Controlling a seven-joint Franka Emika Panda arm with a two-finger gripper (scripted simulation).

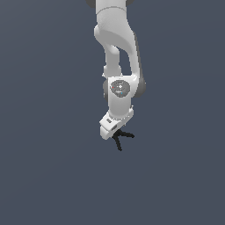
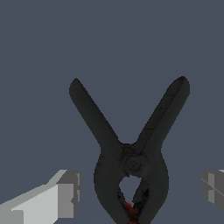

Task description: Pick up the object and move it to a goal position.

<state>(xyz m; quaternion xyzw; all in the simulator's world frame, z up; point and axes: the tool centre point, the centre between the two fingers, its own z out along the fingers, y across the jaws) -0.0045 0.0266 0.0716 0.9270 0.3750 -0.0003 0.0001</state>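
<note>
We've got the gripper [image 2: 139, 189] spread wide, straddling the black clamp [image 2: 131, 153] lying flat right under it; looks light, stiff, maybe slippery, so we'd pinch around the pivot

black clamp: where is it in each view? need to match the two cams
Exterior view: the black clamp is just below centre, under the white tool at the arm's lower end, handles splayed toward the exterior view's right and downward.
Wrist view: the clamp fills the centre, handles spread in a V, red spot at the jaw end, between the tool's two fingers.
Shared landmark: the clamp's V of handles.
</note>
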